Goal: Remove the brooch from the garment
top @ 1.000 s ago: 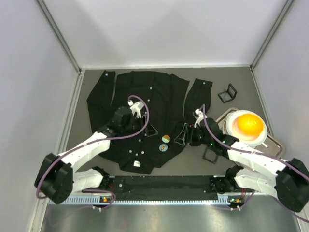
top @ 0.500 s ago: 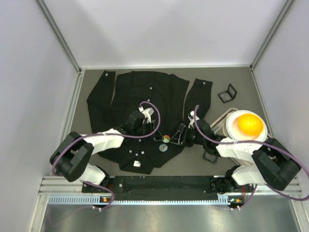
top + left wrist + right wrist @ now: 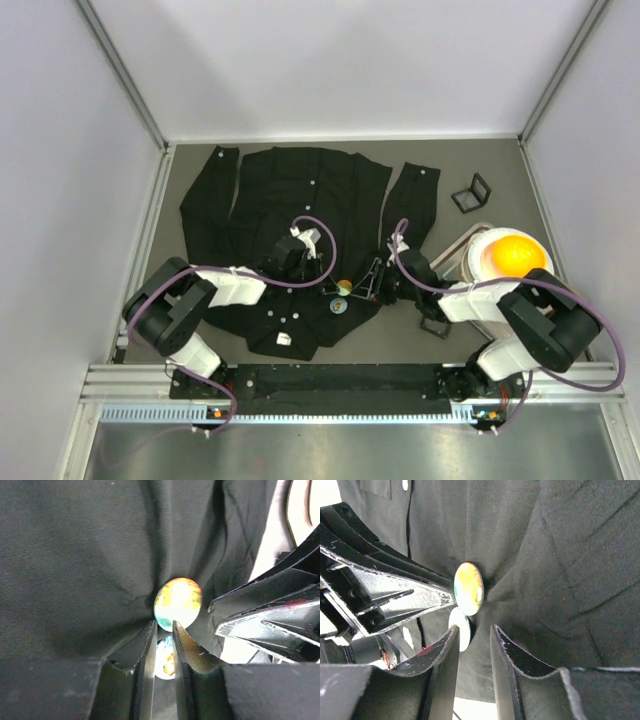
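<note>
Bright light; brooch [image 3: 178,603] glares, blurred.

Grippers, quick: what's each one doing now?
Left gripper: jaws nearly together at the brooch; grip cannot be told.
Right gripper: jaws partly apart; cannot be told.

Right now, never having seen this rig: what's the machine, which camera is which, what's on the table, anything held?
Two robot arms are bolted at the near edge of a table. The overhead picture looks down on both; the other two come from cameras on each wrist. A black shirt lies spread out, a colourful round brooch on its lower front, a second round badge beside it. At right sit a round white-and-orange object and a small black frame. The left tool and right tool meet at the brooch, jaws narrowly apart; neither visibly grips anything.
</note>
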